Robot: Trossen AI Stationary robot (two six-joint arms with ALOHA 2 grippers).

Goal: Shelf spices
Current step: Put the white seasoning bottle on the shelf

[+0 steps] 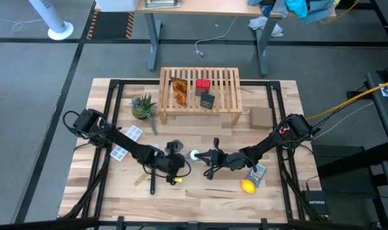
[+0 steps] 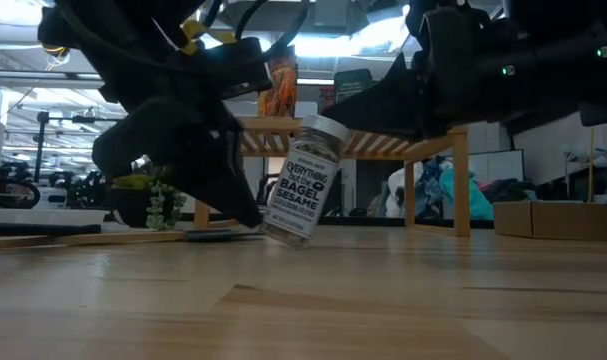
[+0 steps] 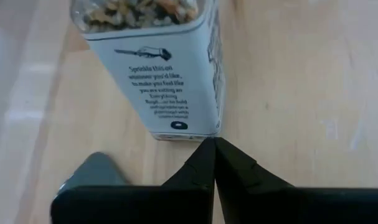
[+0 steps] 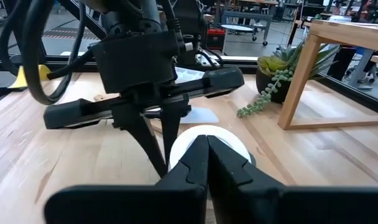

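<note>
the last spice, a clear bottle (image 2: 305, 180) with a white cap, sits tilted on the table (image 1: 200, 198) near the middle, well short of the shelf (image 1: 199, 89), which already carries the orange packets (image 1: 178, 89), a red box (image 1: 202, 84) and a black box (image 1: 208, 100). the left gripper (image 3: 212, 152) has its fingers pinched together with nothing between them, tips right at the bottle's base; the right gripper (image 4: 205, 149) is likewise closed and empty, tips at the white cap. so the step in hand looks like tipping or steadying the bottle, not carrying it. next, one gripper probably has to spread its fingers and take the bottle across its body, then lift it to the far side. the shelf's right half looks free; a small plant (image 1: 142, 107) stands by its left leg, and a lemon (image 1: 247, 186) lies near the right arm.
</note>
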